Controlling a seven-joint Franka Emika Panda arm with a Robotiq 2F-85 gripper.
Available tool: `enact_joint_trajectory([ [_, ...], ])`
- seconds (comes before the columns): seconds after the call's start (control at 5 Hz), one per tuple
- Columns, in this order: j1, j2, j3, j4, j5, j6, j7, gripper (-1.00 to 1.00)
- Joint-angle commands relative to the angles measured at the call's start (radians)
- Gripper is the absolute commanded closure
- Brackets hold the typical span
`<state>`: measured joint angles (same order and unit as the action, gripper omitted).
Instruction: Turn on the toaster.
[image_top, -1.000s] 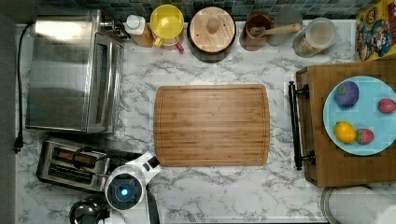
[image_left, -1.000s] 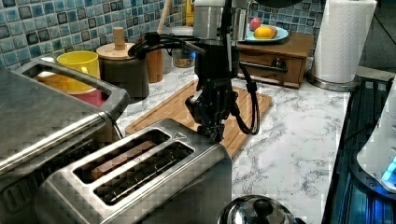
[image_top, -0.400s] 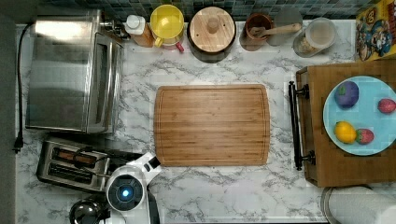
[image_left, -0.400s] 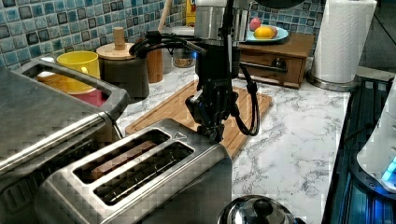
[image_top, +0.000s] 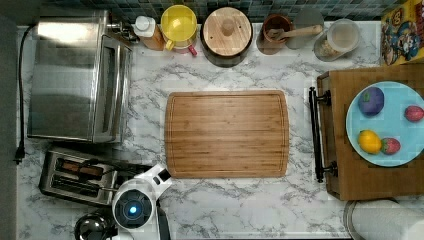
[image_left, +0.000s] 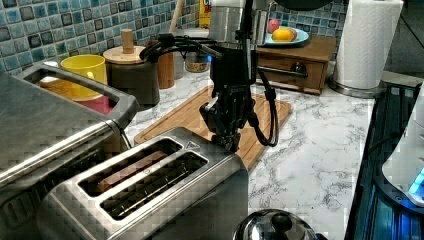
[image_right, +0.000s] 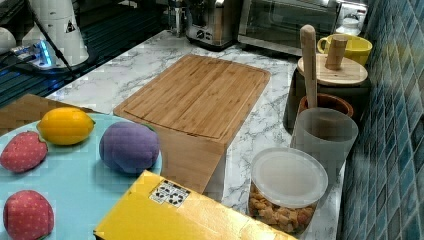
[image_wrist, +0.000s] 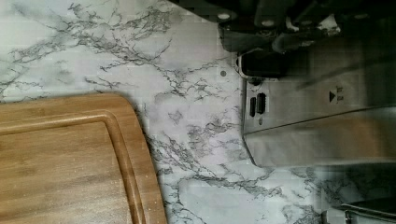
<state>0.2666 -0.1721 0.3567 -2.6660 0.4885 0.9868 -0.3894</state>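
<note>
Toaster (image_left: 150, 195), one, two slots, sits at my board's (image_top: 227, 134) eight o'clock; my gripper (image_left: 227, 137) hangs at its end, opening I cannot tell.

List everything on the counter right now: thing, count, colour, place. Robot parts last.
toaster: 1, brushed steel, top view's lower left
toaster oven: 1, steel, top view's upper left
cutting board: 1, light wood, counter centre
yellow mug: 1, yellow, back row by the tiles
wooden-lidded canister: 1, dark with wood lid, back row
brown crock: 1, brown, wooden utensil in it, back row
lidded snack jar: 1, clear, back row
plate: 1, light blue, on the wooden box at the top view's right
toy fruit: 4; one purple, one yellow, two red; on the plate
paper towel roll: 1, white, left view's right
gripper: 1, black, at the toaster's end nearest the cutting board
</note>
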Motion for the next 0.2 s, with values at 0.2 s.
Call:
enact_joint_trajectory([
  [0.2,0.01,0.161,0.017,-0.178,0.015,0.101,-0.048,1.0],
])
